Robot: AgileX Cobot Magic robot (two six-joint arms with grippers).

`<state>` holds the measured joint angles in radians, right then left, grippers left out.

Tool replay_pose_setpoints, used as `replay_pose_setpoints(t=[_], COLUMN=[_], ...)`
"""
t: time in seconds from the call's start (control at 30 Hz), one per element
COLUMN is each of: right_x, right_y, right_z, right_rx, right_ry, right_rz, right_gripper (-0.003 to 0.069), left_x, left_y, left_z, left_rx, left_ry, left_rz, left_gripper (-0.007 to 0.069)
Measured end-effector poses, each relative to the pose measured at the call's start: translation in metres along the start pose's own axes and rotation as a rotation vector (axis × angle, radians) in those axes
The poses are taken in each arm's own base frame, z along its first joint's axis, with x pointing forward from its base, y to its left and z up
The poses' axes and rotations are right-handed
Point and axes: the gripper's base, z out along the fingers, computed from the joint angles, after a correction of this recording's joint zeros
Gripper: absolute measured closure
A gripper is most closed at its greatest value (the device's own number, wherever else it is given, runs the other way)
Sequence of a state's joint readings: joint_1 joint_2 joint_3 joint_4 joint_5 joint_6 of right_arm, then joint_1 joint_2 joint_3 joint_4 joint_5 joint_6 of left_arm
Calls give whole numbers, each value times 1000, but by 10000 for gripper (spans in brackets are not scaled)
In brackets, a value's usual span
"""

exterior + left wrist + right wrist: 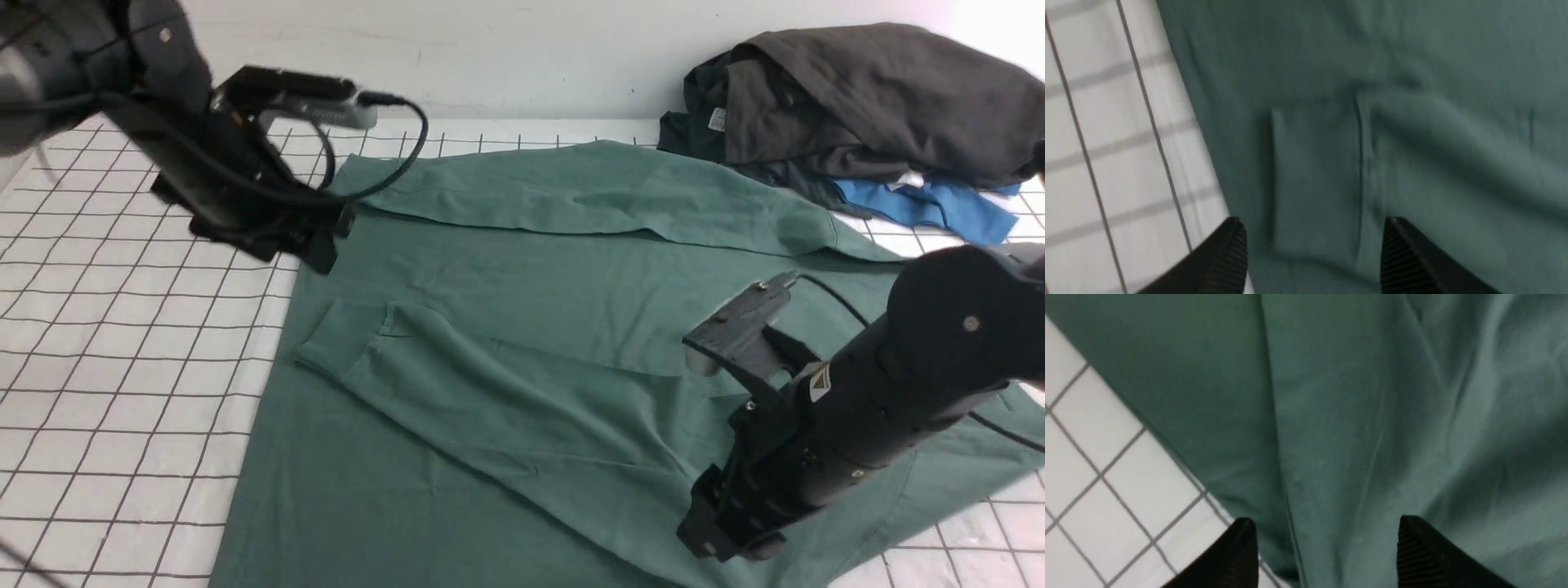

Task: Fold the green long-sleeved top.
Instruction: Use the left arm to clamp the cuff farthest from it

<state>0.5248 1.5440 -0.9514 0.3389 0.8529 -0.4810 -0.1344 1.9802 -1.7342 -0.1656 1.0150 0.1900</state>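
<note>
Gridded table [122, 367] carries the top [506, 278], spread flat mid-table with both sleeves already laid across the body, the near sleeve's cuff [347, 335] by its left edge. Left gripper [1312, 232] and right gripper [1327, 531] both hover over the cloth with fingers apart, holding nothing. Looks like the sleeve step is done, so next is probably the body fold: pinch one edge at two corners without dragging the sleeves loose.
</note>
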Motion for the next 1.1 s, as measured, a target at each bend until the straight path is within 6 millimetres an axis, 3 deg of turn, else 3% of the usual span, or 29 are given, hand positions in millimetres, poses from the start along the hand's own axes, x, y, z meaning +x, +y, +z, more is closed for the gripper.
replay_pose_setpoints(t=[0.1, 0.17, 0.33, 0.4, 0.57, 0.8, 0.9, 1.0, 1.1], right_x=[-1, 0, 1, 1, 1, -2, -5, -6, -7], right_y=[-1, -1, -3, -3, -3, -5, -6, -7, -7], right_z=[0, 0, 0, 0, 0, 0, 0, 0, -1], right_rx=[6, 12, 29, 34, 37, 54, 68, 72, 73], right_ry=[-8, -4, 5, 7, 7, -23, -58, -69, -78], right_rz=[6, 20, 60, 83, 112, 113, 112, 125, 165], right_gripper=[264, 281, 298, 301, 302, 302, 302, 302, 302], left_x=[-43, -63, -86, -85, -93, -96, -90, -89, -91], left_y=[9, 17, 26, 29, 39, 76, 85, 87, 88], left_z=[20, 45, 71, 86, 98, 122, 151, 165, 169], left_rx=[-23, -44, -86, -89, -101, 0, 26, 32, 34], left_ry=[-21, -17, -100, -95, -202, -359, -381, -410, -456], left_rz=[9, 22, -3, -28, -84, -278, -323, -339, -345], left_gripper=[211, 204, 174, 153, 140, 139, 140, 169, 316])
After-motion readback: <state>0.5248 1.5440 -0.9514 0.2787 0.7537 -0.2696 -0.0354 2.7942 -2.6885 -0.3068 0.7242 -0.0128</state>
